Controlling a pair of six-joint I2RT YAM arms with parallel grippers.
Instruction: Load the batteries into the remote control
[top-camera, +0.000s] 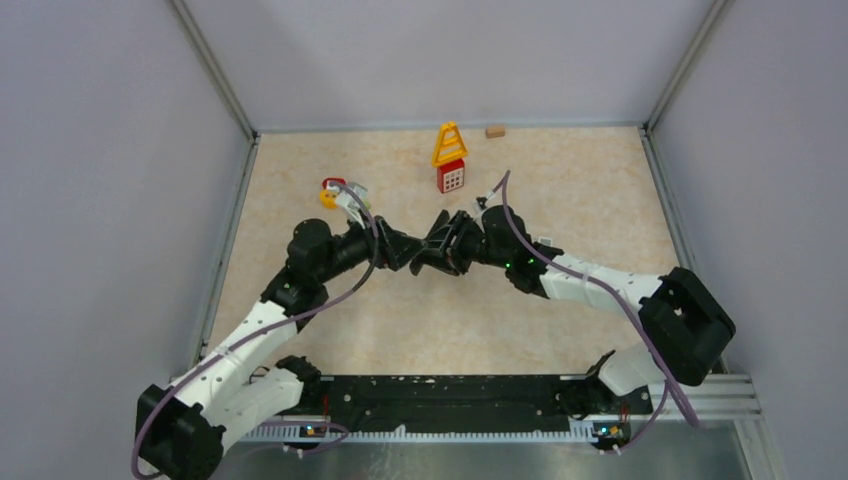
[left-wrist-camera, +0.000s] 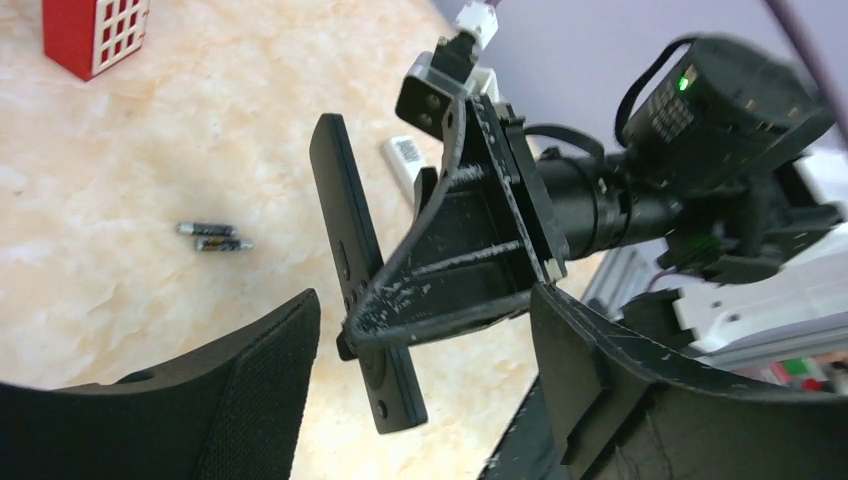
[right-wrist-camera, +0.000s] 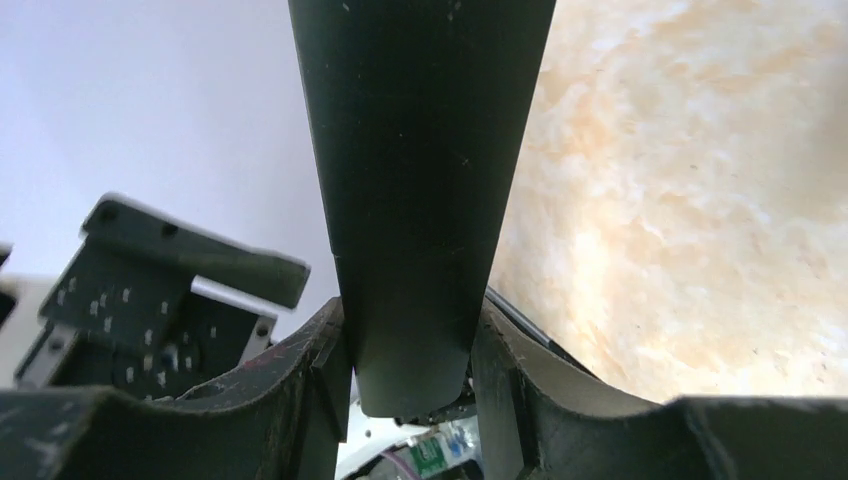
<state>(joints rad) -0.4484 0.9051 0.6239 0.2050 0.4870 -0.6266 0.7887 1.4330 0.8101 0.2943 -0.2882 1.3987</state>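
Two batteries (left-wrist-camera: 212, 237) loose on table (left-wrist-camera: 120, 150); right tool (right-wrist-camera: 410, 340) clamps remote (left-wrist-camera: 335, 180); left tool (left-wrist-camera: 425, 305) spread, empty.

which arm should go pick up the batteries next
Left. The right gripper is shut on the remote, so it is busy. The left gripper is open with nothing in it, and the batteries lie on the table in its wrist view.
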